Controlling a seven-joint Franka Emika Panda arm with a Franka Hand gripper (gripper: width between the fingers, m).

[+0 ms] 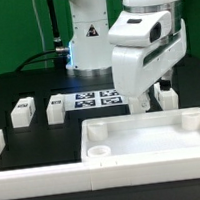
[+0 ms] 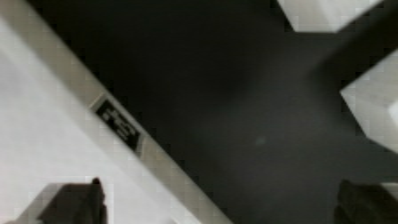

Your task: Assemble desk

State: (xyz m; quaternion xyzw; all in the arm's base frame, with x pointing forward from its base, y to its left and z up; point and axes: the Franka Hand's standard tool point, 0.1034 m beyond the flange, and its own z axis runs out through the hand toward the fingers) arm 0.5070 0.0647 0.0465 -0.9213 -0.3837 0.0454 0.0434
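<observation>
Black tabletop [image 1: 16, 87], green backdrop [image 1: 4, 28], robot base [image 1: 87, 44] at the back. One desk top [image 1: 144, 151] lies at the front toward the exterior view's right, rim and open side up so its corner sockets [image 1: 95, 132] face the arm for legs to go in. Two sockets show on the far corners; the near left one shows too, and the near right one is partly cut off by the frame. Four legs counted, all upright and loose on the table, none in a socket yet. The first leg [image 1: 22, 113] and second leg [image 1: 57, 108] sit side by side on the exterior view's left, well apart from the tray. The third leg [image 1: 169, 95] is just behind the tray's far rim on the right, the fourth leg partly hidden to its left. Standing apart like that leaves finger room on both sides of each. One marker board [image 1: 98, 99] lies flat between the second leg and the arm, a rig fixture only. One white border rail [image 1: 37, 179] runs along the front and left edge and reads as a stop to square parts against. One gripper [image 1: 148, 100] hangs fingers-down between marker board and third leg, jaws spread wide, nothing between them. The wrist view agrees: dark fingertips [image 2: 71, 203] at the frame edge, a white part and bare black table in view between. The tagged white part [image 2: 54, 120] there is too blurred to call leg or tray wall. Judged stage: early, approach for a leg pick.
</observation>
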